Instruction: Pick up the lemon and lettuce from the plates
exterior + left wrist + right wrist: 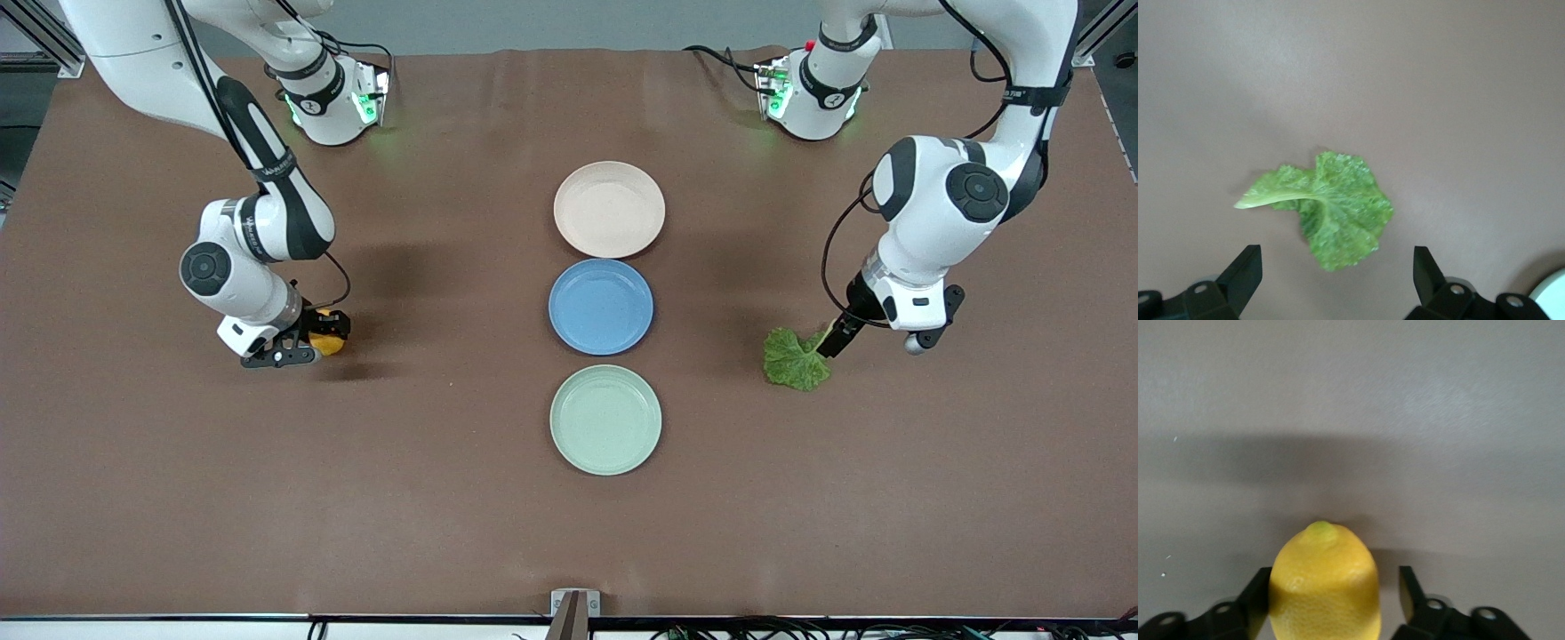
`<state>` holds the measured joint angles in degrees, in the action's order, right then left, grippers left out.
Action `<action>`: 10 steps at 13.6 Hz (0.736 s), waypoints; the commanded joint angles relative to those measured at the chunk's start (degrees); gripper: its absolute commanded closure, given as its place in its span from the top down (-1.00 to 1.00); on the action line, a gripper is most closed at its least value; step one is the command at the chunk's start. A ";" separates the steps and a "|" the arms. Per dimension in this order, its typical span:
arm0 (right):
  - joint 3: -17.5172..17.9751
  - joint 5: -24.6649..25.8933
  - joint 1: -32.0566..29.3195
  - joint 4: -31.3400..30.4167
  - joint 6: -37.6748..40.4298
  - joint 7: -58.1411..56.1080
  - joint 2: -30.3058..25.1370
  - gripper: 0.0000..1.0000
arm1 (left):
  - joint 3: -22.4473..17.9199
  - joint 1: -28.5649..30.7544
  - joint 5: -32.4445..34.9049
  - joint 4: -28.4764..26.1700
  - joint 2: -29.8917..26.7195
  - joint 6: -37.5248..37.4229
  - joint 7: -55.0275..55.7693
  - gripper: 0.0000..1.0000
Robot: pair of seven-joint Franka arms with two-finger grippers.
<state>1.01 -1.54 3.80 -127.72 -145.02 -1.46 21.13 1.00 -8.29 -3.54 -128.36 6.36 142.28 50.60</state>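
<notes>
Brown mat (444,498), crinkled lettuce (796,358) (flat)

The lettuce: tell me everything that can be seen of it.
The lettuce is one crinkled, bright green leaf with a paler stem end and a pale rib through its blade. It looks fresh and thin. It lies flat on the brown table, off every plate, toward the left arm's end. The left gripper is open, its fingers spread wide on either side of the leaf; no contact shows in the left wrist view.
</notes>
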 commanded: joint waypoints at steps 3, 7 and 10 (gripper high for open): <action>1.10 -1.01 -2.31 17.37 24.30 -2.15 -2.50 1.00 | 0.23 5.90 -1.03 10.47 -1.35 -22.44 -25.59 0.99; 0.57 0.04 -2.48 30.91 40.91 -2.06 -3.38 1.00 | 0.23 11.79 -0.95 20.15 -2.66 -37.32 -41.26 0.99; -0.04 0.75 -4.49 40.24 52.18 -1.97 -3.20 1.00 | 0.05 14.43 -1.03 21.04 -8.36 -40.32 -47.33 1.00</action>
<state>0.52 -1.19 1.44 -92.51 -98.03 -2.63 17.09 0.79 4.92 -3.54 -107.28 2.08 104.40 6.99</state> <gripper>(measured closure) 0.000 0.000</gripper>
